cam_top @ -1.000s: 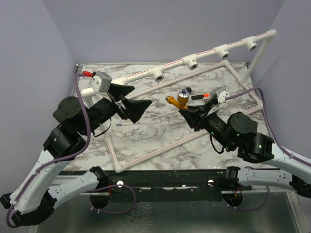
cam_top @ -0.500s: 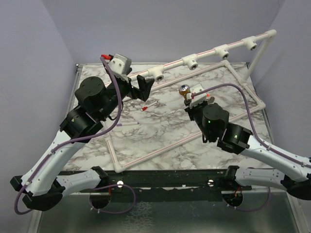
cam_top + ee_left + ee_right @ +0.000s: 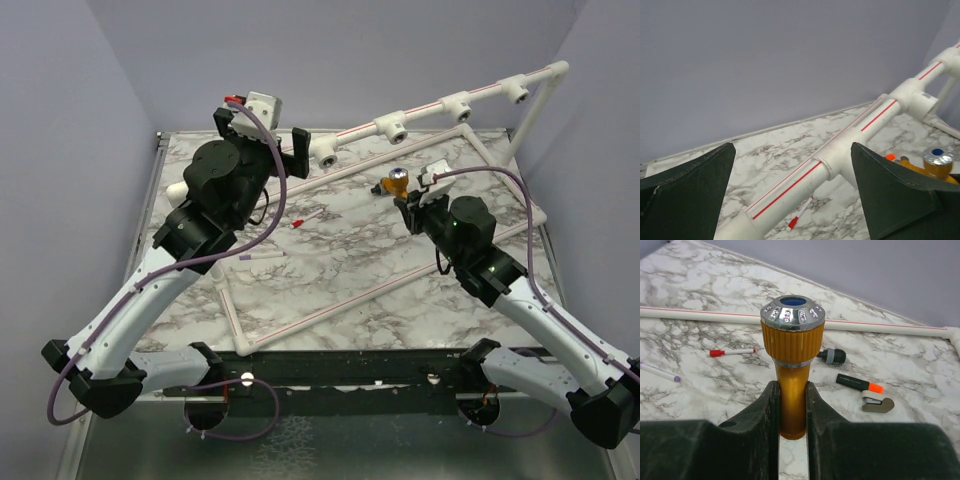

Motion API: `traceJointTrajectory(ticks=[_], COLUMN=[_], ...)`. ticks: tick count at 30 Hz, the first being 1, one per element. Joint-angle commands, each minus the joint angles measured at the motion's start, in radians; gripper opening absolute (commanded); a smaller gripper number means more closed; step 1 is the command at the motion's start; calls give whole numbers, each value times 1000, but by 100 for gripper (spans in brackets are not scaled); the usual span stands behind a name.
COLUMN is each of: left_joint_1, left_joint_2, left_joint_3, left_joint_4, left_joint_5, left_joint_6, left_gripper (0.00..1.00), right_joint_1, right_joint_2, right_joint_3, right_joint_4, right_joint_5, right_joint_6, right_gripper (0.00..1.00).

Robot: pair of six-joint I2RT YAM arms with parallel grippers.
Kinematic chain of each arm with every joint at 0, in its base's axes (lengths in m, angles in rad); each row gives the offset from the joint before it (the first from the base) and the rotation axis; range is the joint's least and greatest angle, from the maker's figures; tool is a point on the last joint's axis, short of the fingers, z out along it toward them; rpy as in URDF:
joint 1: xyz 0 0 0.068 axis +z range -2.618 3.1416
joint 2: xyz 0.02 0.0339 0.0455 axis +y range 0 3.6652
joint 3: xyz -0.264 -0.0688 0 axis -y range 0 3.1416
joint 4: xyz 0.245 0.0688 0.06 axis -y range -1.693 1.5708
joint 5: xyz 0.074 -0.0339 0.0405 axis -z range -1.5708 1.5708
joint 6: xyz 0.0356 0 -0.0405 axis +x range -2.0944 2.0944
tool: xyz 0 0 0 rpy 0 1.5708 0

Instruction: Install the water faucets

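A mustard-orange water faucet [image 3: 397, 182] with a silver round end is held upright above the marble table. My right gripper [image 3: 407, 203] is shut on its stem; in the right wrist view the faucet [image 3: 792, 355] stands clamped between the fingers of the right gripper [image 3: 791, 390]. My left gripper [image 3: 291, 156] is open at the raised white pipe [image 3: 355, 133], beside the leftmost tee socket [image 3: 325, 155]. In the left wrist view the left gripper [image 3: 792, 147] is wide open. The pipe [image 3: 790, 187] runs between its fingers, and the faucet [image 3: 936, 162] shows at the right edge.
More tee sockets [image 3: 392, 128] [image 3: 458, 105] sit along the pipe. A thin white red-tipped stick [image 3: 305, 218] and a purple-tipped stick [image 3: 262, 256] lie on the marble. An orange-capped marker [image 3: 857, 383], a grey clip [image 3: 877, 403] and a small black cap [image 3: 832, 356] lie near a floor pipe [image 3: 865, 325].
My left arm has swung back to the raised pipe. My right gripper has carried the faucet back and to the right, lowering it.
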Motion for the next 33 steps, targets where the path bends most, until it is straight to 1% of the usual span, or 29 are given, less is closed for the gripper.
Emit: traceJointTrajectory(ticks=[1,6,8,10,13,18,19,28,33], left_joint_1=[79,194,213,216,218,218,218,218,218], left_joint_2=[58,102,111,116,123,121,121,124,120], left_joint_3=[21,17,9,1,-11,-37,-40,-81,-106], left_joint_4=[42,53,59,62,48,24,20,23,36], left_joint_5=[-17,49,72,75,80,84,83,65,63], left_joint_6=[-15,-95,-115,-122,-129,-132,-129,-101,-96], left_gripper=[98,97,97,97,97,97,97,97,98], right_joint_1=[-54,-62,-61,-62,-62,-62,-62,-62,-61], right_joint_2=[-75,-132,-157,-181,-212,-237,-236,-225,-207], right_joint_3=[-40,-63,-64,-68,-71,-56,-50,-55,-54], right_joint_4=[114,117,117,125,143,184,188,288,316], right_joint_5=[-215,-279,-283,-257,-192,-130,-121,-101,-96], right_joint_6=[72,100,100,128,129,112,84,35,-34], right_gripper=[1,1,1,1,1,1,1,1,1])
